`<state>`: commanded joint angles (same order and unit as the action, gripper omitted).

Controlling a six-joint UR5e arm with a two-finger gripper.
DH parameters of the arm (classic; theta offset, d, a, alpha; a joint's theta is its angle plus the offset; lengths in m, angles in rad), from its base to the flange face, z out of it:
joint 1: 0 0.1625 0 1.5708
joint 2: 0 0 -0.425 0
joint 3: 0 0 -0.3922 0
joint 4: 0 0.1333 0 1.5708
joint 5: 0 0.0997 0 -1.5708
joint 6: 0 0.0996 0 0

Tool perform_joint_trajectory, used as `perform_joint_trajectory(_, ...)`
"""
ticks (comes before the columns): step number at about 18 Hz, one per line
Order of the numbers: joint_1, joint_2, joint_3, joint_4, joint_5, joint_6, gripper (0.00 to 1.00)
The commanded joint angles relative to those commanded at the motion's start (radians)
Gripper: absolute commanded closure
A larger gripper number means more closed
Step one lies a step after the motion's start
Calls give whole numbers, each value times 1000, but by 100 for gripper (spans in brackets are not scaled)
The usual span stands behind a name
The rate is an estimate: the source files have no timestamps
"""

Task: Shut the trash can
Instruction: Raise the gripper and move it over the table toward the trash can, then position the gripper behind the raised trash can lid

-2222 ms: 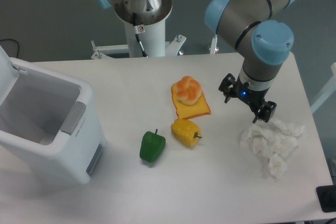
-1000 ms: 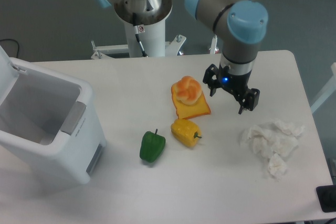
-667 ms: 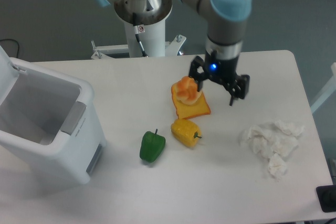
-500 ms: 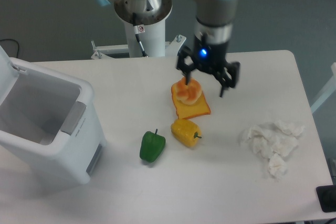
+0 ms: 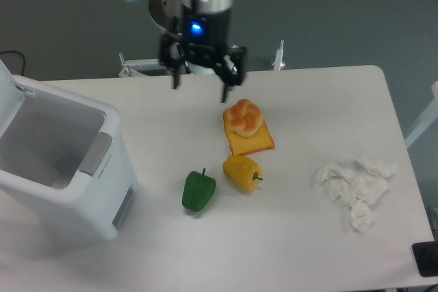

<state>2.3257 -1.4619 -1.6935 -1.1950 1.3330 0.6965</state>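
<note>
At the top centre of the frame the gripper (image 5: 200, 85) hangs above the far edge of the table (image 5: 321, 237), its two fingers spread wide apart and pointing down, with nothing between them. Down at the lower left stands the trash can (image 5: 65, 186), a large white bin tilted a little, its mouth open and the inside showing bare grey-white walls. Its lid (image 5: 8, 94) is swung up and back at the far left edge of the frame, only partly in view, and a grey latch tab (image 5: 96, 153) sits on the near rim.

Between gripper and bin lies open tabletop; a bread roll on a yellow slice (image 5: 246, 128), a yellow pepper (image 5: 242, 172), a green pepper (image 5: 198, 191) and a crumpled paper tissue (image 5: 354, 184) all lie to the right or below, well apart from the likely path.

To do this step well, the arm should probably travel left and get behind or above the raised lid, then push it forward and down over the opening. Fingers closed or kept stiff would likely give a firmer push. The lid's hinge is hidden, so the approach should stay high until past the rim, lest the bin be shoved or tipped.
</note>
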Motion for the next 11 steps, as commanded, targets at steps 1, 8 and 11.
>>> perform_joint_trajectory(1,-28,12,0,0,0,-8,0)
perform_joint_trajectory(8,-189,63,-11,-3,-32,-46,0)
perform_joint_trajectory(11,-230,68,-11,0,-96,-49,0)
